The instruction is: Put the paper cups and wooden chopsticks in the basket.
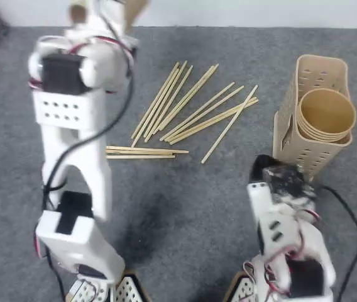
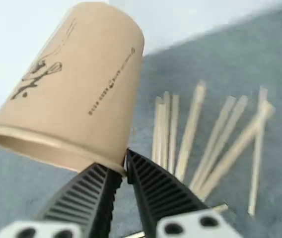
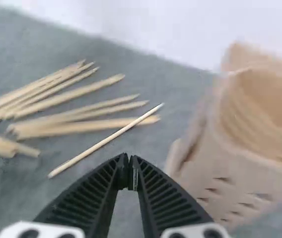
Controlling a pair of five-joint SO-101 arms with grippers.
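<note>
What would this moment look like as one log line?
left gripper: shut on paper cup rim | right gripper: shut, empty, beside basket | stacked cups: in basket | chopsticks: loose on carpet

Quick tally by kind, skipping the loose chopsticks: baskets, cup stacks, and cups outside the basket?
Beige perforated plastic basket: 1
Nested stack of tan paper cups, inside that basket: 1
Tan paper cup outside it, held by the left gripper, jaws shut on its rim: 1
Total: 3
</note>
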